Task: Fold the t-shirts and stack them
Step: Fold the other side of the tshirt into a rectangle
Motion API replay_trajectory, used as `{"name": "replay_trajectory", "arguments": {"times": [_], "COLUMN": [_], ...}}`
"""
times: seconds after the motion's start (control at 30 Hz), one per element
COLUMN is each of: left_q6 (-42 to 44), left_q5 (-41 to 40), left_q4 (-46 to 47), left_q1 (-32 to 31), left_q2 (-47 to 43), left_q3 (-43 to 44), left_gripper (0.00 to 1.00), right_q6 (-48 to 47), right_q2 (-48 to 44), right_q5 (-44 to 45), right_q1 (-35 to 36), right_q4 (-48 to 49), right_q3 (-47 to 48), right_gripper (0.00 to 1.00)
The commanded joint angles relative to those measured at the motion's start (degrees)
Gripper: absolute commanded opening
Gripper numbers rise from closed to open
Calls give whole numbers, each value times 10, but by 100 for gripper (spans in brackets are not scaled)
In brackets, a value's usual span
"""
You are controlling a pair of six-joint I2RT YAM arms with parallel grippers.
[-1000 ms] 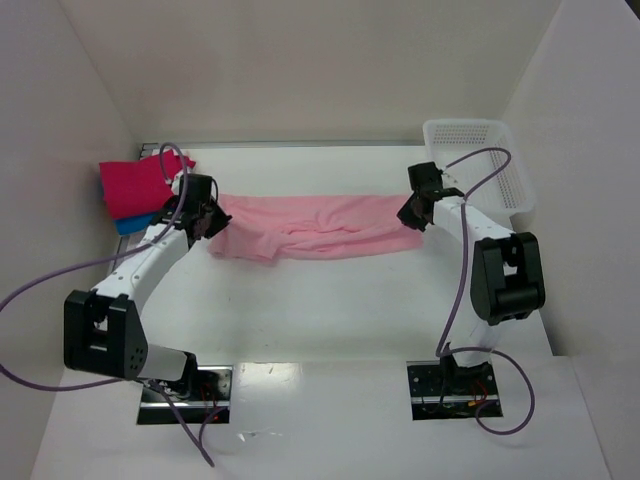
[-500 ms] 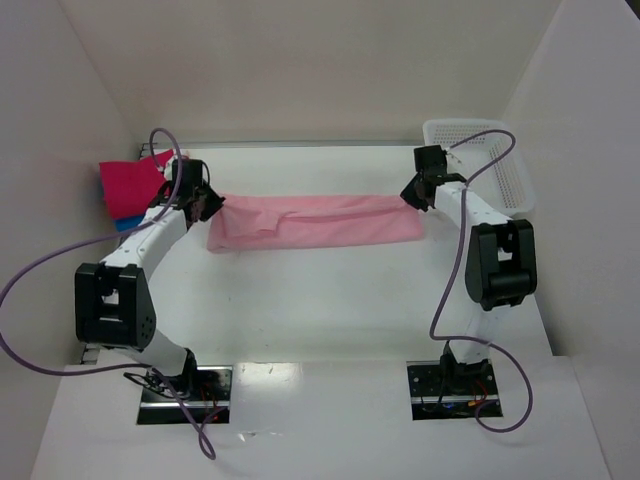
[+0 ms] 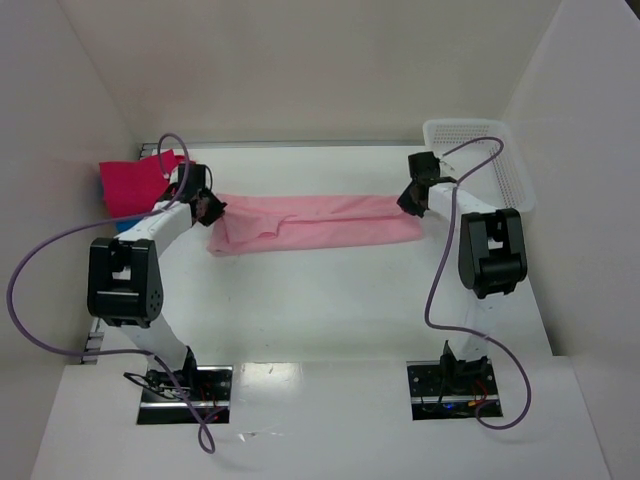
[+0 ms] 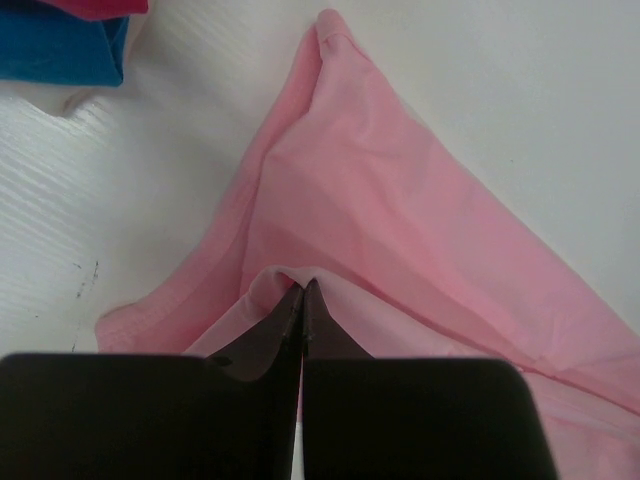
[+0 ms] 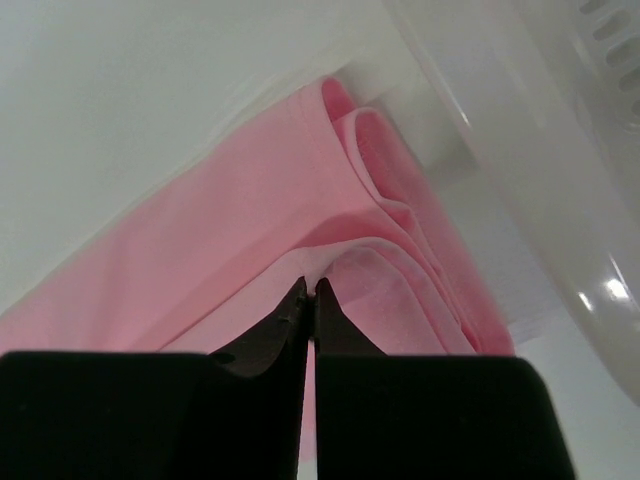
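The light pink t-shirt [image 3: 315, 220] lies as a long folded strip across the far middle of the table. My left gripper [image 3: 208, 208] is shut on a fold of its left end [image 4: 300, 285]. My right gripper [image 3: 410, 200] is shut on a fold of its right end [image 5: 312, 285]. The pink cloth [image 4: 380, 220] spreads out beyond the left fingers, and folded layers [image 5: 400, 230] lie beyond the right ones. A folded magenta t-shirt [image 3: 135, 180] lies on a blue one [image 3: 125, 222] at the far left; the blue one also shows in the left wrist view [image 4: 60, 45].
A white mesh basket [image 3: 480, 165] stands at the far right, its wall [image 5: 520, 130] close beside the shirt's right end. White walls enclose the table on the left, back and right. Purple cables loop off both arms.
Both grippers have carried the shirt's near edge away from me over the far part, so the shirt has gone from a rumpled long strip to a slightly flatter, neater one. Both arms are stretched further out.
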Motion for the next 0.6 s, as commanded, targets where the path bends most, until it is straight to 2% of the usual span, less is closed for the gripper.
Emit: {"name": "replay_trajectory", "arguments": {"times": [0.0,0.07,0.13,0.27,0.33,0.43,0.57], "left_q6": [12,17,24,69,92,143,176], "left_q5": [19,34,51,92,107,129,109], "left_q4": [27,32,38,63,70,70,39], "left_q1": [17,23,23,30,30,30,30], "left_q2": [22,31,38,36,26,18,-11], "left_q3": [13,13,19,33,44,74,94], "left_gripper": [0,0,7,38,46,64,72], "right_q6": [-20,-26,-27,-49,-67,-76,-99], "right_q2": [13,23,24,-2,-20,-64,-106], "right_q5": [29,29,29,10,-3,-38,-105], "right_q1": [-5,-5,-5,-5,-5,-5,13], "right_q4": [28,31,31,63,84,103,113], "right_q3": [26,33,38,33,26,19,24], "right_gripper": [6,16,25,52,57,65,68]}}
